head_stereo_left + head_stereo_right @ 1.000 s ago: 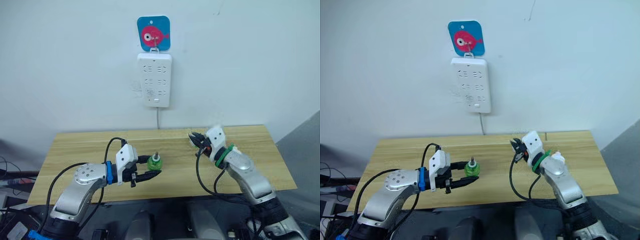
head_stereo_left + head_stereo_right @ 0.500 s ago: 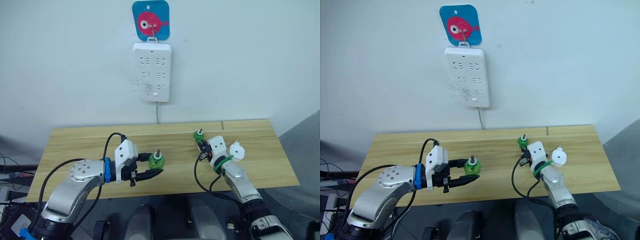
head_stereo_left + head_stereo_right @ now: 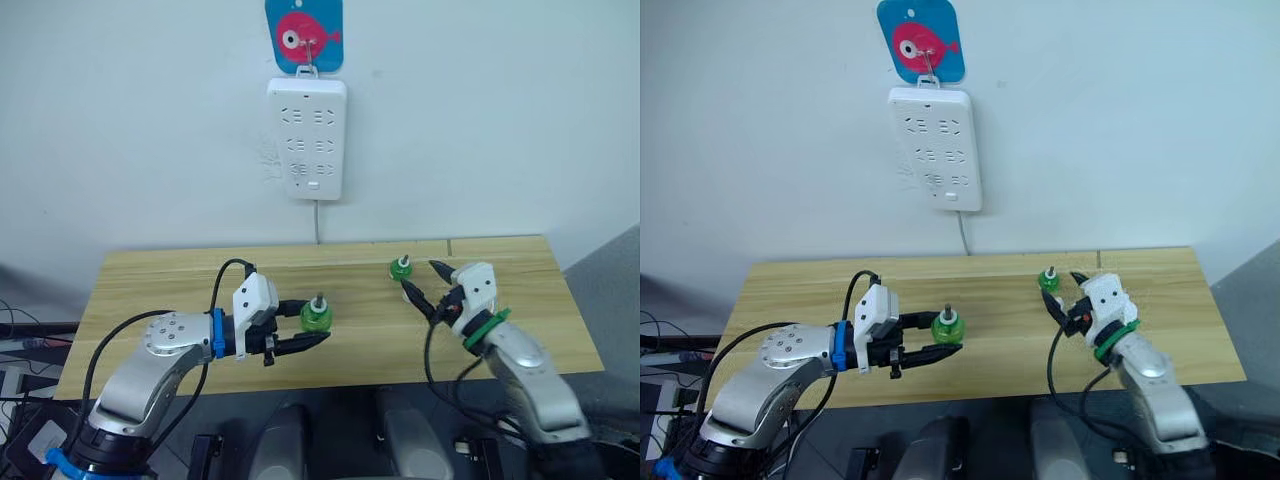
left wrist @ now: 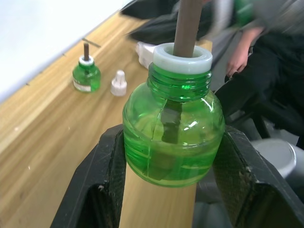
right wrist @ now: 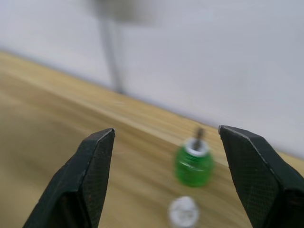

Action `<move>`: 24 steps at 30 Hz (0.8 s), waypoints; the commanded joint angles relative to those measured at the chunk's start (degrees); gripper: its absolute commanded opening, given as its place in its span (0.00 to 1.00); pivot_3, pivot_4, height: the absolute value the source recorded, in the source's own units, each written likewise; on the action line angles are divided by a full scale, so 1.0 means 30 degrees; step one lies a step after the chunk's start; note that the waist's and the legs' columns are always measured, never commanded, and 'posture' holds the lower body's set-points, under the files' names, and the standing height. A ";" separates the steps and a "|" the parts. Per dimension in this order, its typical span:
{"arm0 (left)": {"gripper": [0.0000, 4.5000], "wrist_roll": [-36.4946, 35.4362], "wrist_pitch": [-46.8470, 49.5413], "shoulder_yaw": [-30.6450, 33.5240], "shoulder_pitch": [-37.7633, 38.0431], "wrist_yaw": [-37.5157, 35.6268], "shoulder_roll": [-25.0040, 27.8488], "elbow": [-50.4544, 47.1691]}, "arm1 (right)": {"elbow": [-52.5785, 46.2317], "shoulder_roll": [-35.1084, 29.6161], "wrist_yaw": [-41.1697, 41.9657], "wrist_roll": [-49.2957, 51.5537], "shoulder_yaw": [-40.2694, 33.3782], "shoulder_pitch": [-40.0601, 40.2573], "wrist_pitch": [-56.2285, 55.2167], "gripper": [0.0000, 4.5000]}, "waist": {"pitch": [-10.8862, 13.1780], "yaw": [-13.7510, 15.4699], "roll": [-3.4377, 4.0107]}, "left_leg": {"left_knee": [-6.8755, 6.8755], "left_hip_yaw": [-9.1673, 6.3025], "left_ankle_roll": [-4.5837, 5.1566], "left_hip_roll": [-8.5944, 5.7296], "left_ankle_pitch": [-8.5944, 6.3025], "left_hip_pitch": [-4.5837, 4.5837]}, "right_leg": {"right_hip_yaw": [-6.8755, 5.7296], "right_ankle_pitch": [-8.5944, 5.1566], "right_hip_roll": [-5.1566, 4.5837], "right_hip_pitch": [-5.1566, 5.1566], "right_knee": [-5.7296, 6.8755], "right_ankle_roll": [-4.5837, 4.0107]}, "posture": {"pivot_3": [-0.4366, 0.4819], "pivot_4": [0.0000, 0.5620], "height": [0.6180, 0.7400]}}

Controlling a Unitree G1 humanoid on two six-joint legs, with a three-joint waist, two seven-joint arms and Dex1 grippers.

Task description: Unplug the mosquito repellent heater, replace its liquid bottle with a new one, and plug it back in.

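My left gripper (image 3: 312,324) is shut on a capless green bottle (image 3: 315,317) with a dark wick, held upright above the table's middle; its fingers (image 4: 102,180) clamp the bottle's (image 4: 172,133) sides. A second capless green bottle (image 3: 401,268) stands on the table at the back right, with a small white cap (image 4: 118,81) lying beside it. Which of the two is the new one I cannot tell. My right gripper (image 3: 419,276) is open just right of that bottle (image 5: 193,164), apart from it. A white lump (image 4: 144,49), likely the heater, lies beyond the cap, partly hidden.
A long white power strip (image 3: 307,138) hangs on the wall under a blue fish hook (image 3: 304,34), its cable dropping behind the wooden table (image 3: 160,290). Black cables loop from both wrists. The table's right edge is near my right arm.
My right gripper has opened and drawn back to the right, leaving the green bottle standing on the table. The left gripper keeps its bottle. The camera has shifted.
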 commanded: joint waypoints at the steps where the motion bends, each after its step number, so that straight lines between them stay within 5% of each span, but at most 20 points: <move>1: 0.49 -0.0167 -0.0551 -0.0486 -0.0867 -0.0450 -0.0588 0.0309 | -0.4028 -0.2136 0.1786 0.3134 -0.0178 -0.0647 0.3878 0.83 | 0.0000 -0.0058 0.0001 | 0.0001 -0.0019 0.0000 0.0014 0.0001 0.0002 | -0.0015 0.0003 0.0014 0.0033 -0.0062 0.0001 | 0.30 0.50 0.94; 8: 0.49 0.0052 -0.1464 -0.1843 -0.3353 -0.1622 -0.2118 0.1981 | -0.4306 -0.1544 0.1383 0.7593 0.1215 -0.7142 0.9510 0.83 | -0.0009 -0.0248 -0.0042 | 0.0002 0.0004 0.0003 0.0008 0.0000 -0.0017 | -0.0041 0.0021 0.0029 0.0036 -0.0102 0.0008 | 0.27 0.46 0.94; 19: 0.49 0.0544 -0.2655 -0.2214 -0.4233 -0.1868 -0.3361 0.3310 | -0.3724 -0.1041 0.1559 0.8063 0.1605 -0.8172 1.0832 0.83 | -0.0028 -0.0127 -0.0048 | 0.0015 -0.0082 -0.0002 -0.0059 0.0003 -0.0375 | -0.0107 0.0093 -0.0119 -0.0294 -0.0077 -0.0091 | 0.26 0.42 0.94; 24: 0.49 0.0570 -0.2736 -0.2199 -0.4221 -0.1877 -0.3499 0.3320 | -0.3949 -0.1398 0.1758 0.7948 0.1773 -0.7960 1.0801 0.46 | -0.0030 -0.0129 -0.0049 | 0.0021 -0.0063 0.0001 -0.0059 0.0004 -0.0361 | -0.0112 0.0095 -0.0117 -0.0286 -0.0062 -0.0093 | 0.27 0.41 0.94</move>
